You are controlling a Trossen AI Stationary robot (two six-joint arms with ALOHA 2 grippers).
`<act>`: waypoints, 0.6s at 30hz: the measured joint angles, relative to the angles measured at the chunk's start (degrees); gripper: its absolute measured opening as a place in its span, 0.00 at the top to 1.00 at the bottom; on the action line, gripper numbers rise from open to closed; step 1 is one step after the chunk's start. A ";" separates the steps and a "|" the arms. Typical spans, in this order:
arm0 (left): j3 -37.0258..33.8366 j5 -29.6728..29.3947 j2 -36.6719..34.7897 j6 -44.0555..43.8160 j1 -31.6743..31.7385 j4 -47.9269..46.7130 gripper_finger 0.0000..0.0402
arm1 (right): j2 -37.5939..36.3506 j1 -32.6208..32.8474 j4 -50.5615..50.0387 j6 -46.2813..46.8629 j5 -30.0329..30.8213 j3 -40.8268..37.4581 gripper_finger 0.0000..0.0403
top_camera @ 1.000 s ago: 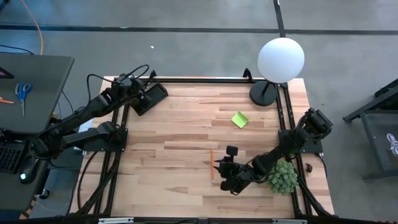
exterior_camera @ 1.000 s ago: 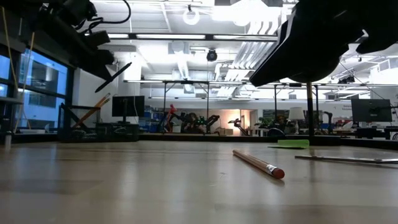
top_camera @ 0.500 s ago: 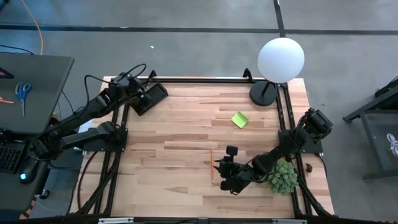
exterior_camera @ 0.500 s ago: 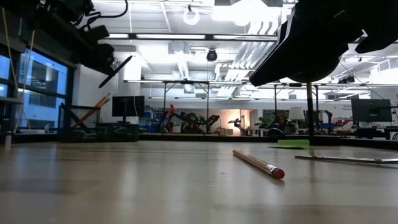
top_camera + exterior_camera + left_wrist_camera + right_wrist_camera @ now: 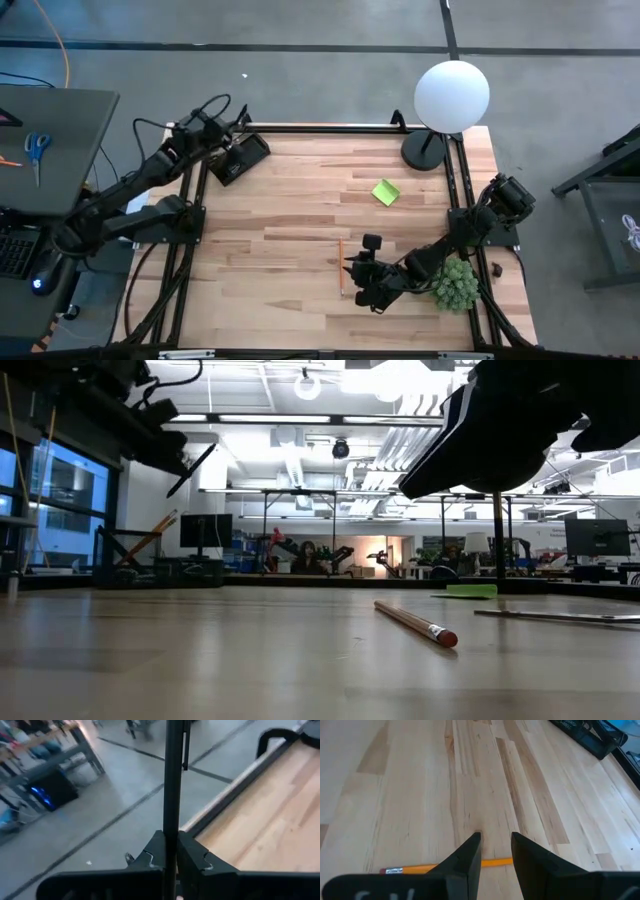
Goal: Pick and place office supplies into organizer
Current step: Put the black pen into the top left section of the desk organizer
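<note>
**A pen is held over the organizer while a pencil waits below the other hand**

A thin black pen is held up high, near the far left corner of the surface. It looks light, stiff and smooth, so it could slip or tip if held too loosely. It is gripped around the middle, and it sticks out on both sides of the fingers. The organizer is seen just beside it, at that same corner.

An orange pencil lies flat on the wood, near the front. It too looks light and stiff, and it may roll. The middle of the shaft looks like the best place to take hold. A lime-green sticky-note pad lies well apart from it, farther back.

The left hand is clamped tight on the pen. The right hand is set partly apart, with its 2 fingers above the pencil. Nothing is held by it, and no touch on the pencil can be made out.
</note>
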 joint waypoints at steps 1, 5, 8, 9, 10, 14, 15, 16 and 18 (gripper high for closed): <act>0.10 -2.01 0.59 0.18 -1.11 0.50 1.00 | 0.00 0.00 -0.05 -0.08 0.00 0.02 0.75; 0.07 -11.71 4.93 6.30 -3.60 -2.37 1.00 | 0.00 0.22 -0.30 -0.08 -0.20 0.02 0.75; 0.06 -19.81 8.70 8.63 -5.77 -2.53 1.00 | 0.00 0.33 -0.41 -0.29 -0.24 0.04 0.75; 0.06 -21.69 9.51 8.59 -6.57 -2.46 1.00 | 0.00 0.33 -0.47 -0.36 -0.24 0.04 0.75; 0.18 -23.24 10.25 8.24 -7.14 -2.42 1.00 | 0.00 0.33 -0.47 -0.51 -0.24 0.04 0.75; 0.46 -25.84 11.15 7.42 -7.40 -2.63 1.00 | 0.00 0.28 -1.27 -0.61 -0.18 0.04 0.75; 0.46 -26.04 11.17 7.11 -7.42 -3.42 1.00 | 0.00 0.28 -1.58 -0.61 -0.09 0.04 0.75; 0.46 -25.99 11.15 6.50 -7.50 -4.28 1.00 | 0.00 0.28 -1.85 -0.61 -0.07 0.04 0.75; 0.46 -25.80 11.15 4.59 -8.30 -5.34 1.00 | 0.00 0.31 -2.36 -0.60 -0.04 0.04 0.75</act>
